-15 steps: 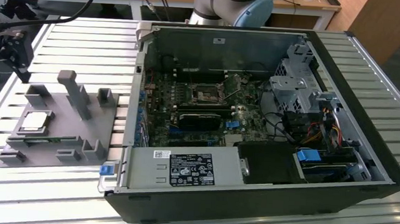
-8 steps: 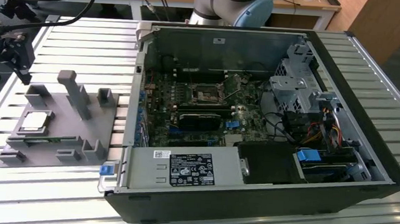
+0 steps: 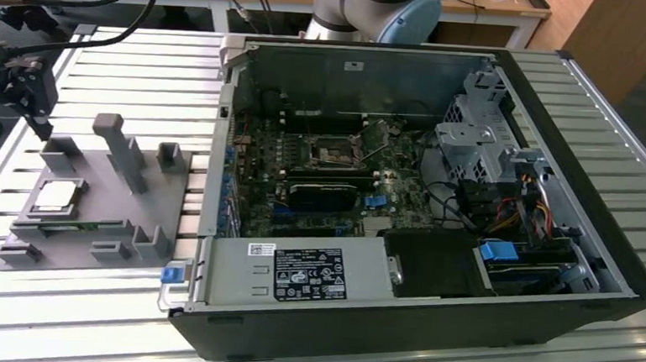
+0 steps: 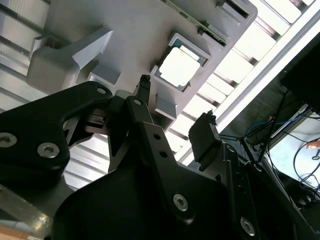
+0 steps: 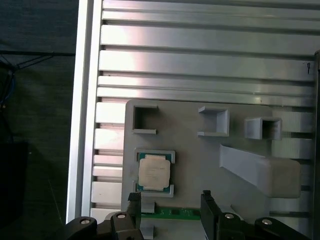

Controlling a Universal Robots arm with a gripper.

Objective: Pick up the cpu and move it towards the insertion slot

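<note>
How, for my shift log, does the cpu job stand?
Nothing is done yet: the cpu lies seated in the grey fixture. The gripper, open and empty, hangs near it. The pickup and the move to the insertion slot are left.

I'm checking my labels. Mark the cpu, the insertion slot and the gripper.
cpu (image 5: 154, 172): first wrist view, centre of its silvery metal top.
insertion slot (image 3: 333, 154): exterior view, middle of the dark socket.
gripper (image 5: 170, 196): first wrist view, midway between its fingertips.
</note>
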